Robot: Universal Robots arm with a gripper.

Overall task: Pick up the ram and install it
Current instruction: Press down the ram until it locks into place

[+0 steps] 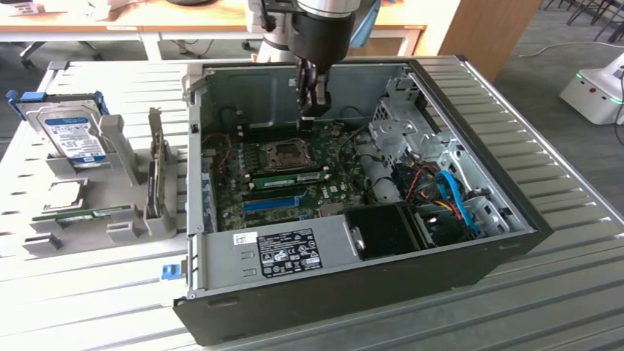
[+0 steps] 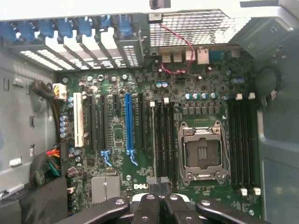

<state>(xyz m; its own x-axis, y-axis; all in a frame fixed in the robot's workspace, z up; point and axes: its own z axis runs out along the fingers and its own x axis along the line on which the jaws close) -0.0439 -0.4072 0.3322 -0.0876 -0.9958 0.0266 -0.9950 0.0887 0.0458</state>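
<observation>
One ram [image 1: 292,178] stick is sitting in the motherboard [image 1: 337,191] slot just on the near side of the CPU socket [image 1: 289,152], between the socket and the long blue expansion slot [image 1: 268,202]. From my wrist view the ram [image 2: 153,135] shows edge-on as a thin line standing in the slot closest to that blue slot [image 2: 128,123], with the empty black slots and the open socket [image 2: 202,151] beside it.

My gripper [image 1: 310,110] hangs inside the open PC case [image 1: 507,245], over the far edge of the socket and clear of the board. The jaws are pressed together, and I can't see anything pinched between them in the wrist view either [image 2: 159,186].

Over on the exterior view's left, the grey parts rack [image 1: 117,227] holds the hard drive [image 1: 76,139] with its blue label, a dark expansion card [image 1: 154,168] standing on edge, and another green memory stick [image 1: 93,214] lying low in its groove.
</observation>
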